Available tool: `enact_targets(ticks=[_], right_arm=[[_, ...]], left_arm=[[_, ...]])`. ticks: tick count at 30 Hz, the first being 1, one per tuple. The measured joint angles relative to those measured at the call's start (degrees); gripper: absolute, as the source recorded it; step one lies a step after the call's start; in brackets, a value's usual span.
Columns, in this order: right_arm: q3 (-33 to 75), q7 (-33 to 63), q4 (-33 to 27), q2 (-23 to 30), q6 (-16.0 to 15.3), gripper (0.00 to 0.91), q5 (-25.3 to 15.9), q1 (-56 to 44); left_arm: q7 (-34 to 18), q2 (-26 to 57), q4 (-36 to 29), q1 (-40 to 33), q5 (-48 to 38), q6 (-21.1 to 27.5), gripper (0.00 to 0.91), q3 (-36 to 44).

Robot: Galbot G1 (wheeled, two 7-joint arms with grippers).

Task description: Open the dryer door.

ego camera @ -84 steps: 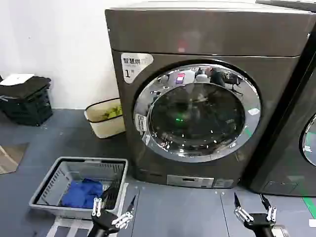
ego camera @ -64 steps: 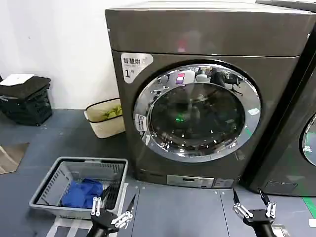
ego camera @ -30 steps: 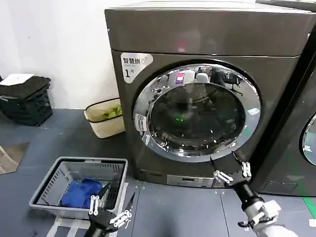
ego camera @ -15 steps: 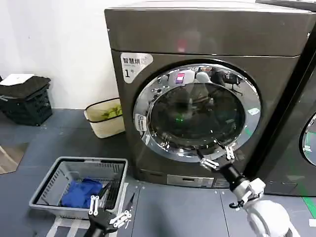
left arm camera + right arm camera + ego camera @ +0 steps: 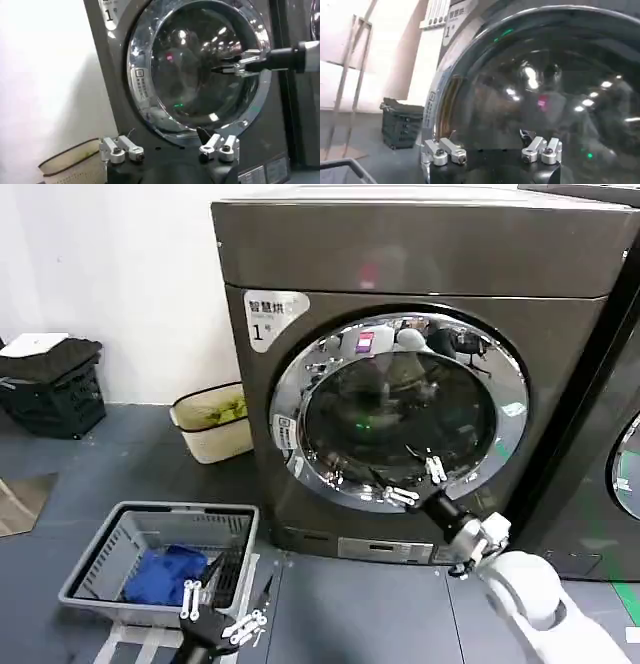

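- Dryer door [image 5: 400,409]: shut, flush in the dryer [image 5: 420,254] front; opening not begun.
- My right gripper [image 5: 408,478]: jaws spread, empty, at door's lower rim.
- My left gripper [image 5: 228,612]: released, low before the dryer.

dryer [image 5: 300,434]: dark grey-brown metallic, white "1" sticker
dryer door [image 5: 400,409]: shiny chrome rim, dark tinted glass
basket [image 5: 110,569]: grey, blue cloth inside
bin [image 5: 205,429]: cream
floor [image 5: 360,614]: dark grey

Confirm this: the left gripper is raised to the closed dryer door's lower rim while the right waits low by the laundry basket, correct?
The arms are swapped. The head view shows the right gripper at the closed dryer door, the left gripper low by the laundry basket.
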Motion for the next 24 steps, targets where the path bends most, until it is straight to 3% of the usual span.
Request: enact_targets(ticks=[24], right_arm=[[-12.11, -1.37, -8.12, 2.29, 0.55, 0.907, 2.10, 13.65]], left_arm=[[0.02, -0.11, -0.67, 0.21, 0.23, 0.03, 0.907, -0.14]])
